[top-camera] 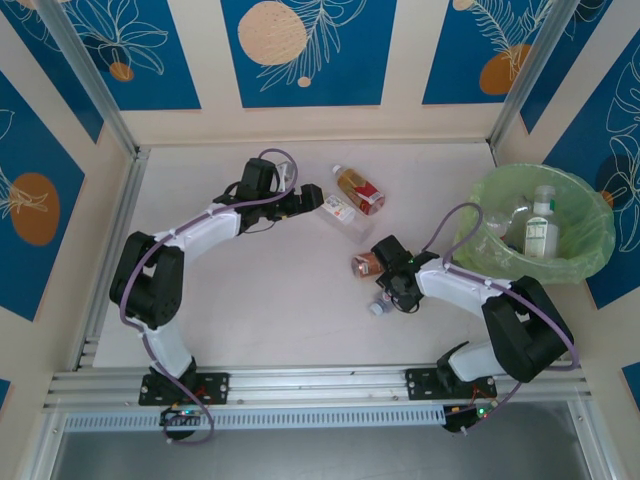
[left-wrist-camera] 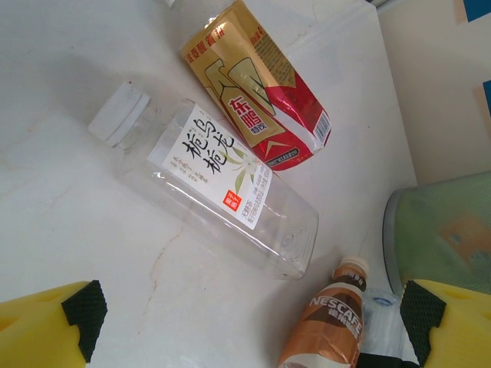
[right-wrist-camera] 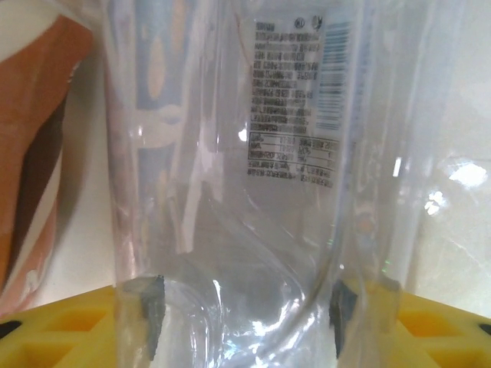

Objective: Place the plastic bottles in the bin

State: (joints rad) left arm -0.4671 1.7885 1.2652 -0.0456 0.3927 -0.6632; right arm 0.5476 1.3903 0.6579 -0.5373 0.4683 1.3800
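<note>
- The right gripper (right-wrist-camera: 247, 307) pinches a clear bottle (right-wrist-camera: 230, 153) that lies on the table (top-camera: 260, 300). A pad (right-wrist-camera: 149, 307) presses on each side, and the soft plastic looks a bit bent there. I think this is the grab before a lift.
- A brown bottle (right-wrist-camera: 31, 153) lies just beside the clear one, on its far side. It is so close that it could get bumped when the clear one goes up.
- The bin (top-camera: 597, 245) stands at the right, near the right arm. That is likely why this arm takes the bottles on its side. Some bottles (top-camera: 541, 225) are already inside, in the green bag.
- The left gripper (left-wrist-camera: 253, 314) is spread wide and holds nothing. It hangs well above the table and points at a white-cap bottle (left-wrist-camera: 230, 192) lying on its side, so that one may be its pick.
- A red and gold bottle (left-wrist-camera: 257, 88) lies right by the white-cap bottle, on the far side. I cannot tell if they touch.
- Four bottles are not in the bin yet, so a good bit is left to do.
</note>
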